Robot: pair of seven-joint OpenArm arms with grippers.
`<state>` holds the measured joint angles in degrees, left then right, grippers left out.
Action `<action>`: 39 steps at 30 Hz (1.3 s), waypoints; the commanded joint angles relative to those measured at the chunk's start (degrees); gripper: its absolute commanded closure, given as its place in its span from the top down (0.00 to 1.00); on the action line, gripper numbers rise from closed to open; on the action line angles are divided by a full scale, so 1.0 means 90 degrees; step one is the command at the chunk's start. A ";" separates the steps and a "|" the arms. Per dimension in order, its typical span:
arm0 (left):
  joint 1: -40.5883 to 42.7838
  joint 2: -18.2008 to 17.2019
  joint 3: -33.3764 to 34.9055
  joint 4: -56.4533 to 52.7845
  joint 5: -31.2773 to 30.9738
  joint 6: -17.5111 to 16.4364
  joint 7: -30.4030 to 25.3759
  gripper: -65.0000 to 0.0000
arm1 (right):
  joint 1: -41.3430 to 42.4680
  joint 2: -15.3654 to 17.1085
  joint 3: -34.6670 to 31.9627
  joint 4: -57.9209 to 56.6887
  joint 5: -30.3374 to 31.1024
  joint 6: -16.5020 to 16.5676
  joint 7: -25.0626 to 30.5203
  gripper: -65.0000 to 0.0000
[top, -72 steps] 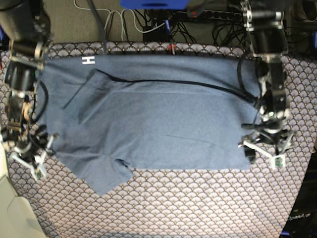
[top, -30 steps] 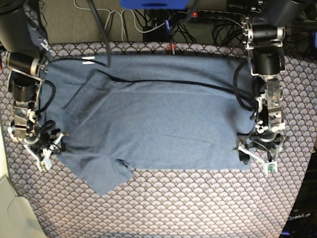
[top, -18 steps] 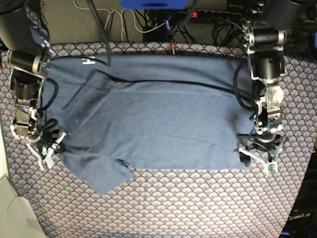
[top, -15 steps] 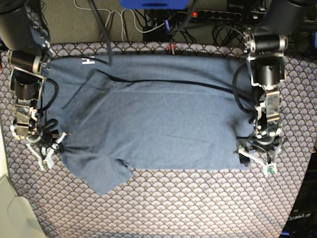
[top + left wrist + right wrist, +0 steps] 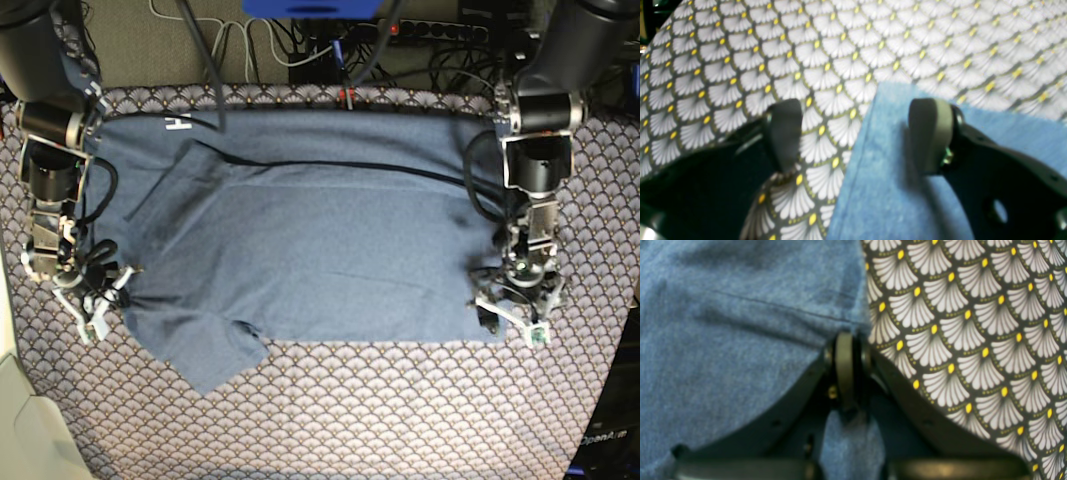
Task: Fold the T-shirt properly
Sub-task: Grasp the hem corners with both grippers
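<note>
**Both hands at opposite edges of the T-shirt; right clamped, left apart**

At the left of the base view, the right hand (image 5: 95, 305) sits low at the shirt's edge. Its wrist view shows the two fingers (image 5: 844, 366) pressed together with a pinch of blue fabric between them, right at the border where cloth meets tablecloth. The right hand is therefore clamped on the garment.

The large slate-blue heathered short-sleeved cotton T-shirt (image 5: 310, 240) lies spread flat across the middle of the desk, upon the scallop-patterned tablecloth with white fans and yellow dots (image 5: 340, 410). One layer is folded over the body, leaving a dark fold line running across the upper part. A sleeve projects toward the lower left. A small white letter (image 5: 177, 124) shows near the upper left corner of the shirt. A black cable (image 5: 205, 70) crosses the shirt's top edge there.

At the right of the base view, the left hand (image 5: 513, 318) stands at the shirt's lower right corner. Its wrist view shows the fingers well apart: one finger (image 5: 783, 130) over the tablecloth, the other over the blue cloth, with the shirt's edge running between them. Contact with the fabric cannot be determined.
</note>
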<state>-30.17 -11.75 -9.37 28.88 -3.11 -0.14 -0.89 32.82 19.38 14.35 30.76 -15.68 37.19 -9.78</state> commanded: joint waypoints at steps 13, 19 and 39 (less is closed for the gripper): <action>-0.0540 0.0001 0.0411 -0.0733 -0.0069 0.0021 -0.0698 0.75 | 0.0158 0.0011 0.0003 0.0084 -0.0021 -0.0034 -0.0002 0.00; -0.0559 0.0001 0.0411 -0.1251 -0.0069 0.0021 -0.0922 0.75 | 0.0158 0.0001 0.0003 0.0084 -0.0021 -0.0034 -0.0002 0.00; -0.0442 0.0109 0.0401 -0.1583 -0.0079 0.0021 -0.1264 0.02 | 0.0168 0.0001 0.0003 0.0103 -0.0021 -0.0034 -0.0002 0.00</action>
<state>-33.65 -10.31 -5.78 14.46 -3.86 -0.82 -14.61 32.84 19.03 14.35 30.92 -15.86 37.04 -9.78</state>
